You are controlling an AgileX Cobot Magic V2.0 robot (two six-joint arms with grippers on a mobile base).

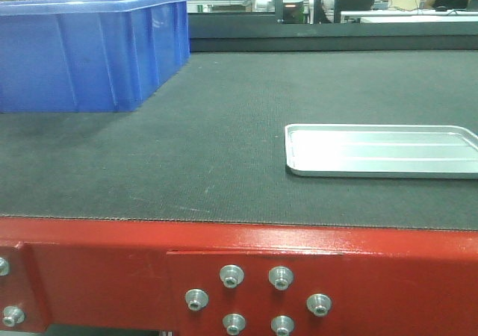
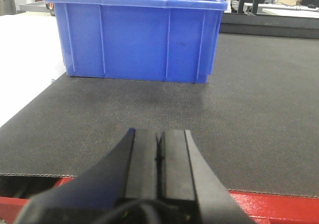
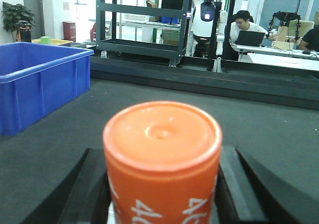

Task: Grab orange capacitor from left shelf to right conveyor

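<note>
The orange capacitor (image 3: 162, 159) with white print on its side sits between the two black fingers (image 3: 92, 189) of my right gripper (image 3: 162, 194), which is shut on it, above the dark grey conveyor belt (image 3: 269, 139). My left gripper (image 2: 159, 152) is shut and empty, its pads pressed together, low over the belt's near edge by the red frame (image 2: 279, 206). The conveyor with its red bolted frame (image 1: 246, 276) fills the front view; neither gripper shows there. The left shelf is out of view.
A large blue plastic bin (image 1: 89, 52) stands on the belt at the back left, also in the left wrist view (image 2: 134, 35) and the right wrist view (image 3: 35, 84). A shallow silver tray (image 1: 381, 151) lies on the belt at the right. Racks and people stand behind.
</note>
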